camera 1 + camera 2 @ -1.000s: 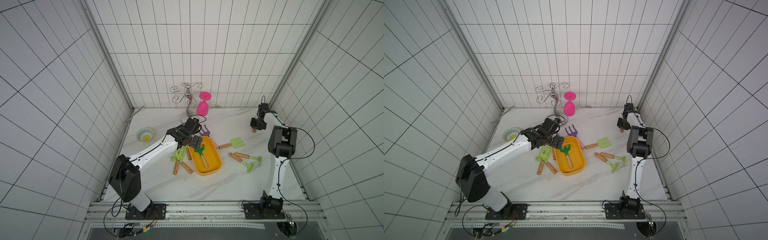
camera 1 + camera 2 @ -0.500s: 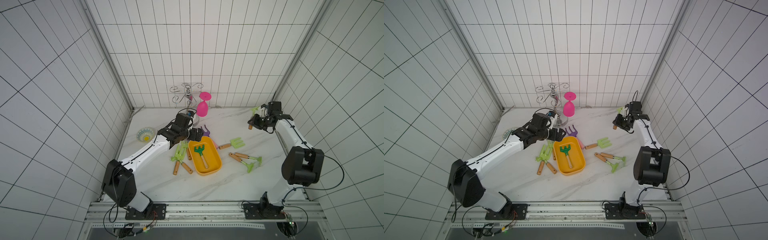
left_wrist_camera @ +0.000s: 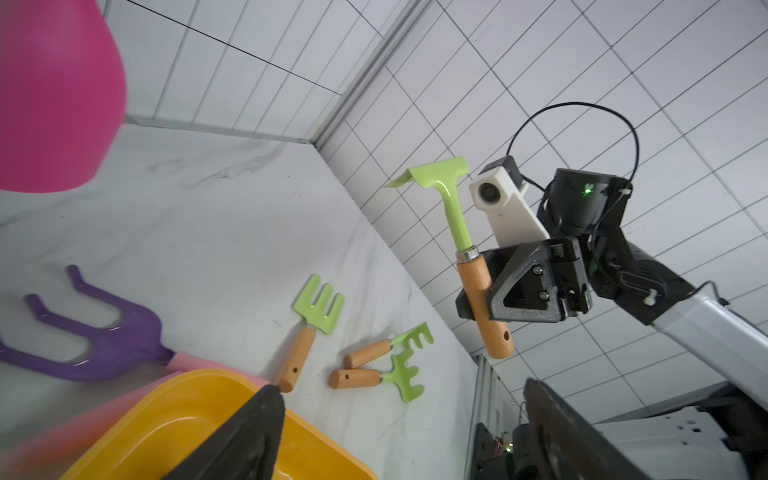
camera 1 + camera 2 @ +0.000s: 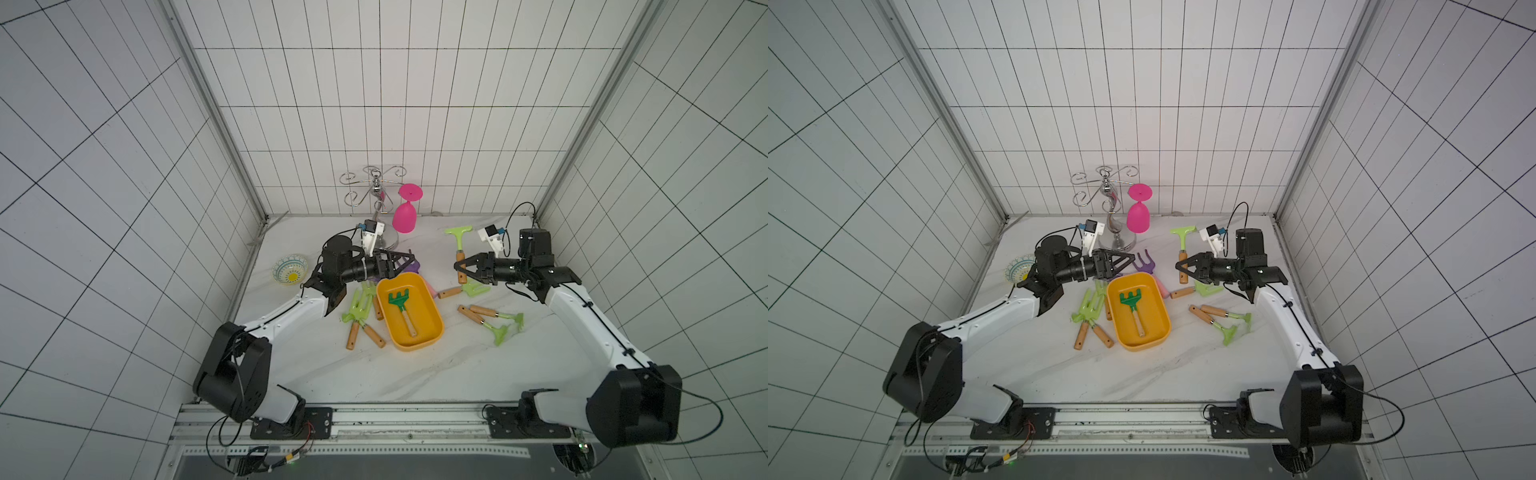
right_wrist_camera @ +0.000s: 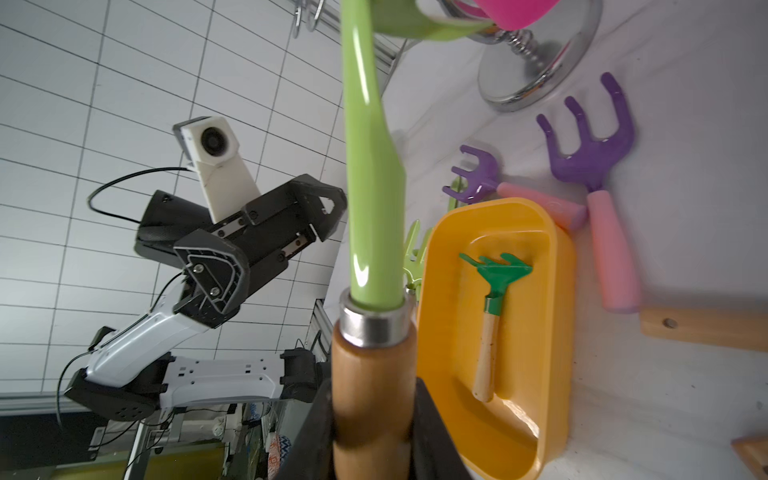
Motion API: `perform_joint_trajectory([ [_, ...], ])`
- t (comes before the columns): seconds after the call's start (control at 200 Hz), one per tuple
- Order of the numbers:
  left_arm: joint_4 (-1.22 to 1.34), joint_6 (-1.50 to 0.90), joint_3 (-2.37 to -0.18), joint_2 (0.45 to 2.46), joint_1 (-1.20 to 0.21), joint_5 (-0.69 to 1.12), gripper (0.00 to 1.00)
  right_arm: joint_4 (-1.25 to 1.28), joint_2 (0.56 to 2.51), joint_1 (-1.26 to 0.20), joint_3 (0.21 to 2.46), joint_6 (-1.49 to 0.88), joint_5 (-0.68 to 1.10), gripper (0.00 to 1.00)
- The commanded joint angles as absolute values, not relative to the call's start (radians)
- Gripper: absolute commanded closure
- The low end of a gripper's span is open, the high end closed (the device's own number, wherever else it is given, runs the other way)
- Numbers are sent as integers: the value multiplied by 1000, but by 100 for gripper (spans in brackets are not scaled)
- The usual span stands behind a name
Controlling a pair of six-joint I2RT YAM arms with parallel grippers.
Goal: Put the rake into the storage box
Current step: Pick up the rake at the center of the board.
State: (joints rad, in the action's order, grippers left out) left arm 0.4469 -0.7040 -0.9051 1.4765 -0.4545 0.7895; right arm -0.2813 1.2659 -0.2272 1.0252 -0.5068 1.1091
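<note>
The storage box (image 4: 417,345) (image 4: 1144,345) (image 3: 187,415) (image 5: 557,291) is a yellow-orange tub in mid-table. A dark green rake (image 4: 400,301) (image 4: 1131,301) (image 5: 498,274) with a wooden handle lies inside it. My right gripper (image 4: 460,269) (image 4: 1181,268) (image 5: 374,411) hovers right of the box, shut on the wooden handle of a light-green T-headed hand tool (image 4: 458,245) (image 4: 1182,243) (image 3: 457,220) (image 5: 374,187), head pointing up; no tines show on it. My left gripper (image 4: 405,268) (image 4: 1126,266) (image 3: 401,386) hangs open and empty over the box's far left corner.
Two purple forks with pink handles (image 4: 1144,262) (image 5: 590,158) lie behind the box. Light-green rakes (image 4: 498,328) and a fork (image 4: 473,289) lie on its right, more green tools (image 4: 357,311) on its left. At the back: chrome stand (image 4: 374,195), pink goblet (image 4: 405,216), patterned bowl (image 4: 290,270).
The right arm has swung from the back right corner toward the middle, carrying the light-green tool. The left gripper has lifted slightly at the box's far end.
</note>
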Motion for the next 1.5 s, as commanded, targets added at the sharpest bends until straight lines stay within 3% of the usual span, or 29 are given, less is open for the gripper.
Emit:
perform_joint_trajectory([
  [0.0,665,-815,-877,1490,-488,901,9,-76,1226,-280,962,-598,1252,85],
  [0.335,373,-601,-939,1455,-600,787,9,-91,1263,-415,955,-570,1240,85],
  [0.68,378,-601,-921,1423,-603,729,14,-217,1304,-498,983,-472,1173,84],
  [0.984,42,-513,-1011,1422,-640,567,26,-473,1258,-519,1077,-332,839,86],
  [1.234,-142,-521,-1116,1476,-694,425,28,-561,1259,-603,1149,-279,569,87],
  [1.404,-199,-541,-1160,1525,-713,391,27,-557,1277,-656,1164,-274,483,87],
  [1.494,-208,-553,-1166,1541,-715,386,32,-556,1285,-674,1174,-267,433,87],
])
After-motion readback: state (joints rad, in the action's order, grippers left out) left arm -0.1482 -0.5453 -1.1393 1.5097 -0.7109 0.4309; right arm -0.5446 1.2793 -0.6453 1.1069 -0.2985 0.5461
